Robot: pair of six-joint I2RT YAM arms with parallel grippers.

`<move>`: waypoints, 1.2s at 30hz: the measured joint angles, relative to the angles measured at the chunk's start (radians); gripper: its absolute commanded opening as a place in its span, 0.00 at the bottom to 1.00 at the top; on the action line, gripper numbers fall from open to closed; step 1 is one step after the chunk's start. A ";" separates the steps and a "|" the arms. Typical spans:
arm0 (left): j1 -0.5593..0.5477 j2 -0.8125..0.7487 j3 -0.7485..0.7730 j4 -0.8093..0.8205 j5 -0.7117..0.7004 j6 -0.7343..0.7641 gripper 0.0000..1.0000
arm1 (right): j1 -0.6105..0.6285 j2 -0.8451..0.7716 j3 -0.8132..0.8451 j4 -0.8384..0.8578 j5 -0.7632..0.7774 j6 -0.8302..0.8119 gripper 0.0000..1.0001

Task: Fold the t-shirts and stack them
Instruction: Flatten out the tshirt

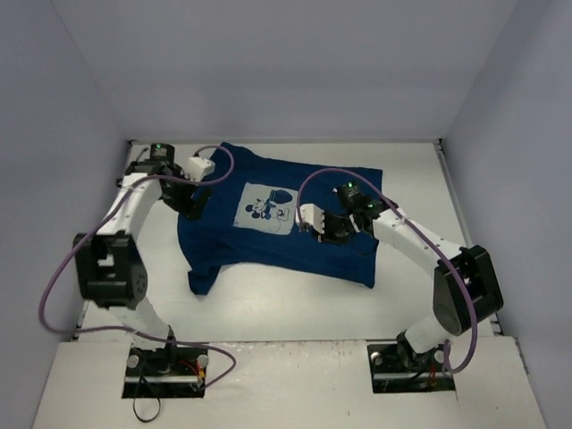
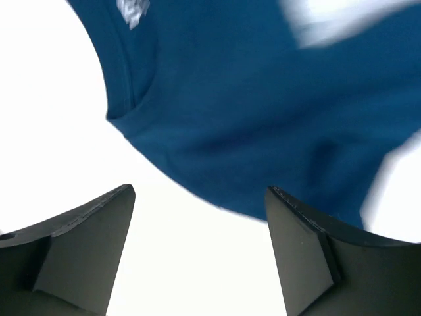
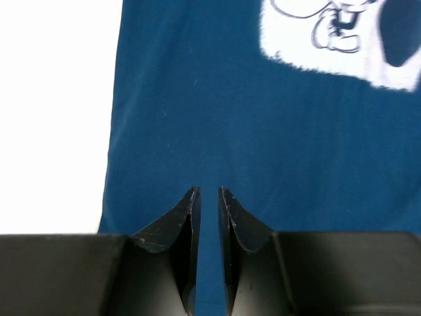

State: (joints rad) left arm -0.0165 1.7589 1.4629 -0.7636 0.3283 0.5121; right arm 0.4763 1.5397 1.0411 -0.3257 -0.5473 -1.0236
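Your left gripper (image 2: pixel 198 197) has its jaws wide apart. Bare white surface shows between the dark, wedge-shaped fingers (image 2: pixel 85 230), and a curved cloth edge lies just beyond their tips. Your right gripper (image 3: pixel 207 192) has its jaws drawn to a narrow slit, poised over blue cloth; whether any cloth is nipped there cannot be told.

The t-shirt (image 1: pixel 259 246) lies spread across the middle of the table (image 1: pixel 295 304), between the two arms, with its pale square print (image 1: pixel 268 207) facing up. It is soft navy fabric, mostly flat. Its near-left corner is bunched and curled, and a stitched seam is visible in the left wrist view.

You have open room in a broad white strip nearer the arm bases and in a margin to the right of the shirt. The table is smooth and white, and plain pale walls (image 1: pixel 286 71) close it in on three sides
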 measured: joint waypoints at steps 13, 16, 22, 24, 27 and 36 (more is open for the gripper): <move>-0.092 -0.548 -0.314 -0.192 0.112 0.195 0.75 | -0.302 -0.093 -0.143 -0.086 0.208 0.051 0.03; -0.090 -0.448 -0.334 -0.193 0.113 0.181 0.75 | -0.357 0.003 -0.120 -0.106 0.241 0.053 0.02; -0.089 -0.440 -0.337 -0.185 0.126 0.161 0.75 | -0.487 0.276 0.190 -0.107 0.164 0.124 0.02; -0.089 -0.453 -0.339 -0.176 0.127 0.162 0.75 | -0.512 0.315 0.300 -0.104 0.121 0.157 0.02; -0.089 -0.459 -0.343 -0.161 0.127 0.161 0.75 | -0.522 0.360 0.464 -0.100 0.039 0.209 0.03; -0.089 -0.351 -0.302 -0.100 0.121 0.121 0.75 | -0.500 0.714 0.856 -0.051 -0.044 0.395 0.01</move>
State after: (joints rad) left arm -0.1055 1.4075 1.1606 -0.8632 0.4491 0.6328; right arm -0.0234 2.2538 1.8975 -0.3764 -0.5915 -0.6289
